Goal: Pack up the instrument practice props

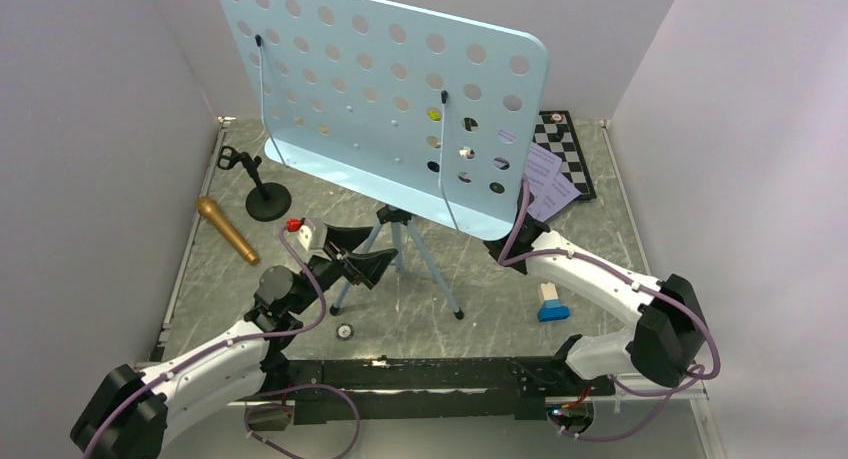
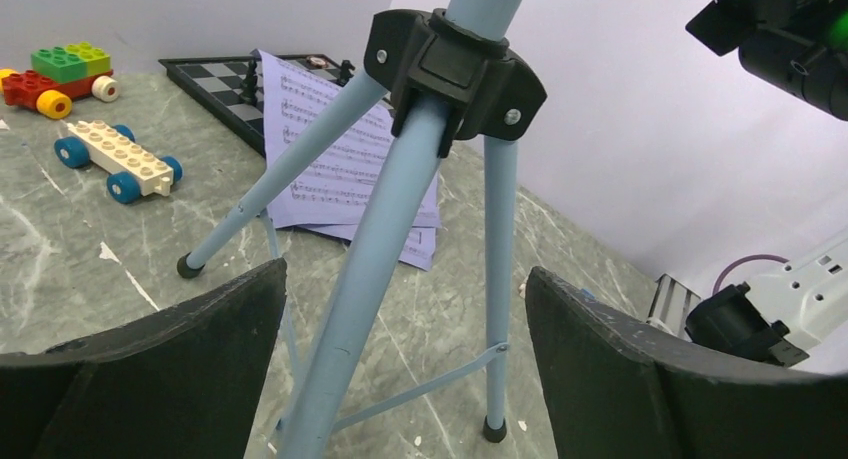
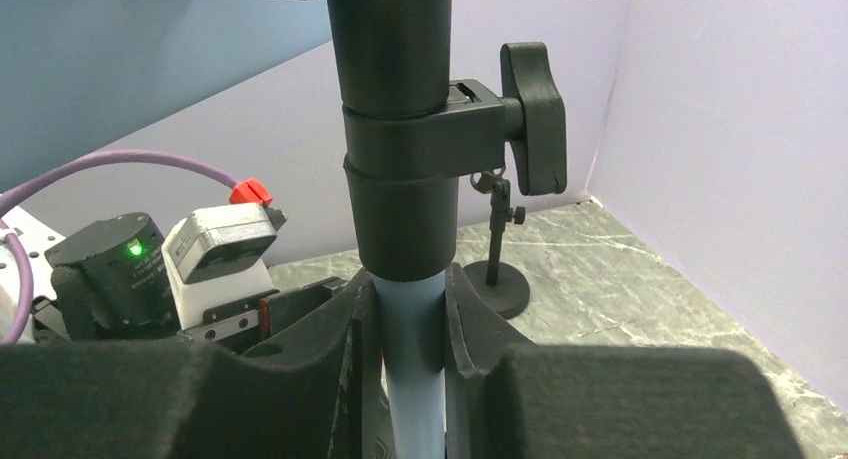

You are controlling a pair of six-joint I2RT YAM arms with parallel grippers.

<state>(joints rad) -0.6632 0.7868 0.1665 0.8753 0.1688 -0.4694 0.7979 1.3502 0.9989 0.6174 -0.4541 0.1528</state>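
Observation:
The light-blue music stand has its hole-punched desk [image 1: 390,99] over its tripod legs [image 1: 425,264]. My left gripper [image 1: 380,254] is open; in the left wrist view its jaws [image 2: 405,279] straddle a tripod leg [image 2: 375,269] below the black hub [image 2: 455,64] without touching it. My right gripper [image 3: 413,309] is shut on the stand's light-blue pole [image 3: 415,389] just under the black collar clamp [image 3: 400,179]; from above its fingers are hidden beneath the desk. Light-purple sheet-music pages [image 1: 550,184] lie at the back right. The gold-brown microphone [image 1: 227,229] and the black mic stand [image 1: 265,194] are at the left.
A chessboard [image 1: 567,149] lies under the pages at the back right. A colourful brick car [image 2: 60,74] and a white brick car with blue wheels [image 2: 120,159] stand behind the stand. A blue-and-white brick [image 1: 551,302] sits by my right arm [image 1: 590,274]. Walls close three sides.

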